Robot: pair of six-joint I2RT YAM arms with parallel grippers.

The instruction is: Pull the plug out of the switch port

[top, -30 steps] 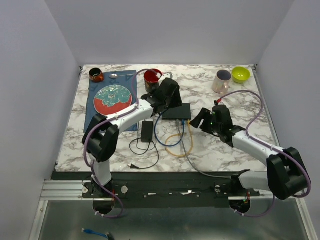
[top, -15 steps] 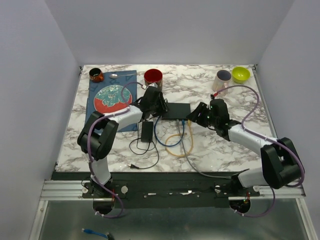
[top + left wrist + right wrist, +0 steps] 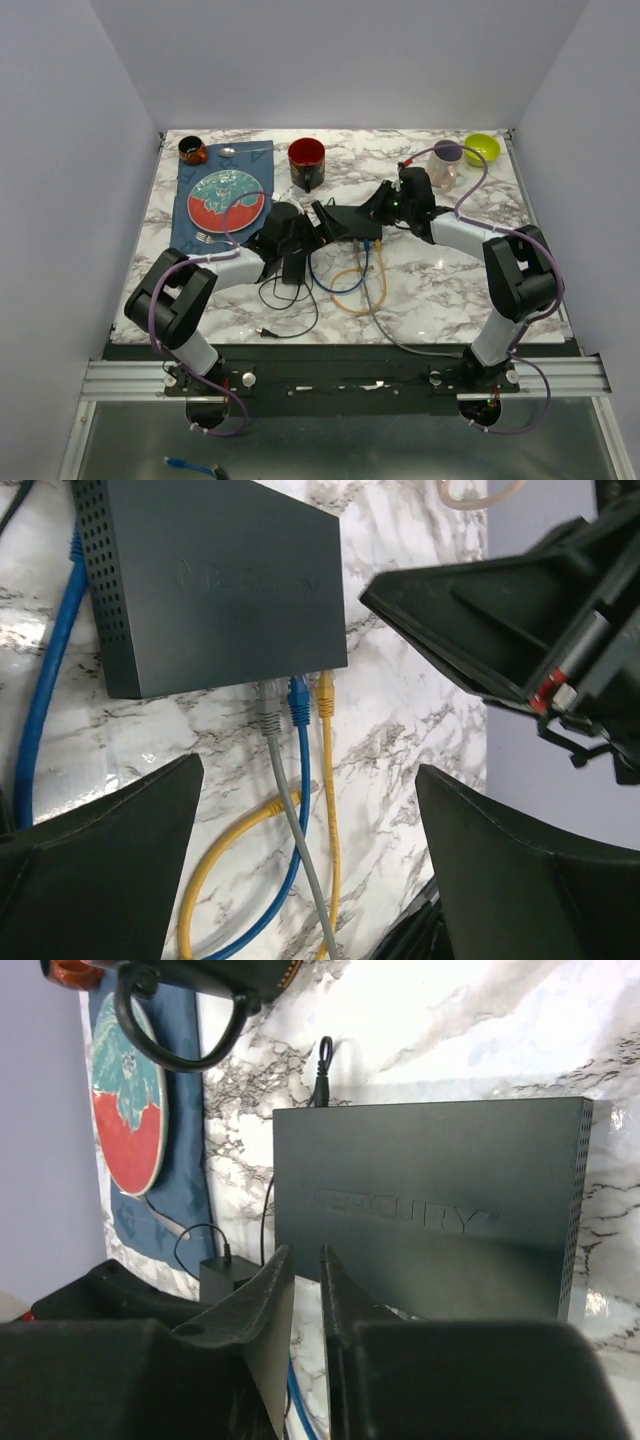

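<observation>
three plugs sit side by side in the near face of the switch (image 3: pixel 215 590): grey plug (image 3: pixel 268 705), blue plug (image 3: pixel 297 692), yellow plug (image 3: pixel 324 688). all look fully seated. which one the task means, cannot tell.

switch lies flat near the middle of the table (image 3: pixel 460 270).

left gripper (image 3: pixel 310 770) released, jaws spread wide, hanging above the cables (image 3: pixel 328 830) just short of the plugs and touching none of them.

right gripper (image 3: pixel 305 1265) over the top of the switch, fingers (image 3: pixel 265 1300) drawn almost together with only a thin slit between them and nothing in it. contact with the lid: cannot tell.

handling, as judgement:
- plug bodies are likely small, hard plastic, probably held by a latch tab that must be pressed before they slide out.
- cables are soft and loop freely; pulling there would likely strain the joint, not free the plug.
- best hold is probably across the plug body right at the port, fingers either side, then a straight pull away from the face.
- neighbours are touching or nearly so, which leaves little room for a finger.
- switch looks light and the marble smooth; it will probably slide unless it is pressed down.
</observation>
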